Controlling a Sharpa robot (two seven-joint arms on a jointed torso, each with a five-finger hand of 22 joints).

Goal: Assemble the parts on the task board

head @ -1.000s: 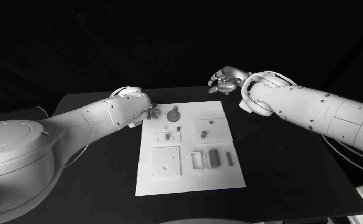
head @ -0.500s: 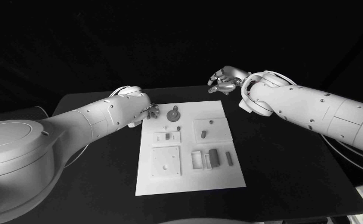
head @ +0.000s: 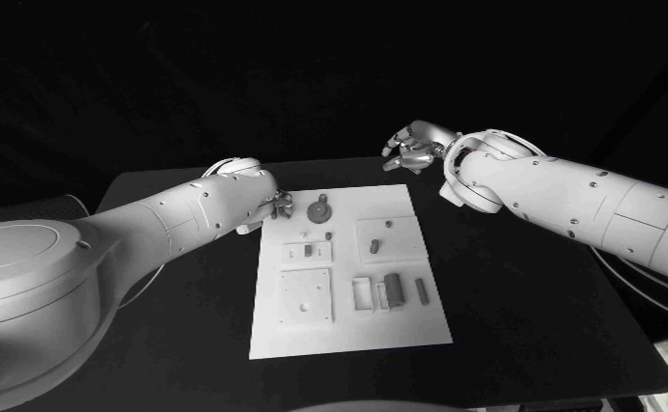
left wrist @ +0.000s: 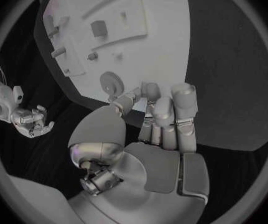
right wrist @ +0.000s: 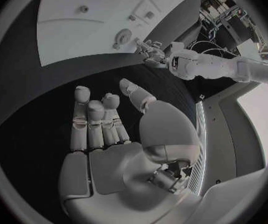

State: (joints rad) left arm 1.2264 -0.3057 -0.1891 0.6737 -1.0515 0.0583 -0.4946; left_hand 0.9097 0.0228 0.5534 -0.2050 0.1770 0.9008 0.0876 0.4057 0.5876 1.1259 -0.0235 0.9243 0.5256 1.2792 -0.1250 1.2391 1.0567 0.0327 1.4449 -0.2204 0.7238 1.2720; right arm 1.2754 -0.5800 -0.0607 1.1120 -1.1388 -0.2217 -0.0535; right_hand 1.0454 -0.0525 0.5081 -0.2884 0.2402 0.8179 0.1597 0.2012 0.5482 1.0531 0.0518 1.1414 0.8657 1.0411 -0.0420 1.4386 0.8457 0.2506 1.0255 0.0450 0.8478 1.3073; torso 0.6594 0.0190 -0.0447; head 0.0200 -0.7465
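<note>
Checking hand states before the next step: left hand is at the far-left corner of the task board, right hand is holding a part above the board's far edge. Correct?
Not quite. The right hand holds nothing: the right wrist view shows its palm and fingers bare, over the black table past the far edge. The left hand is at the far-left corner of the task board.

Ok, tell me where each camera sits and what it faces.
Head view: on the head, looking down at the board; both arms enter, left hand at its far-left corner, right hand beyond it.
Left wrist view: behind the left hand, facing the board.
Right wrist view: behind the right hand, facing the board.
All share the board; each wrist view shows the other hand.
</note>
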